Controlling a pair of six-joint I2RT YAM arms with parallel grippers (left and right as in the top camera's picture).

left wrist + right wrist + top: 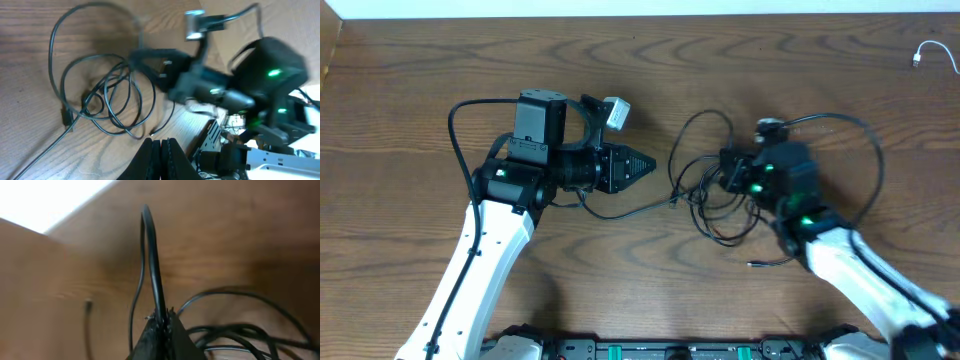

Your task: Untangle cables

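A tangle of thin black cables (712, 195) lies in loops at the table's middle and also shows in the left wrist view (107, 97). One strand trails left, with a plug end (675, 201). My right gripper (726, 172) is in the tangle and shut on a black cable (150, 255) that arches up from its fingertips (162, 319). My left gripper (642, 165) is shut and empty, a little left of the tangle, with its closed fingertips (161, 148) above bare wood. A white cable (926, 53) lies apart at the far right.
The right arm (240, 85) fills the upper right of the left wrist view. Thick black arm wires arc over both arms (460, 120) (870, 150). The table's front edge with fixtures (650, 350) is at the bottom.
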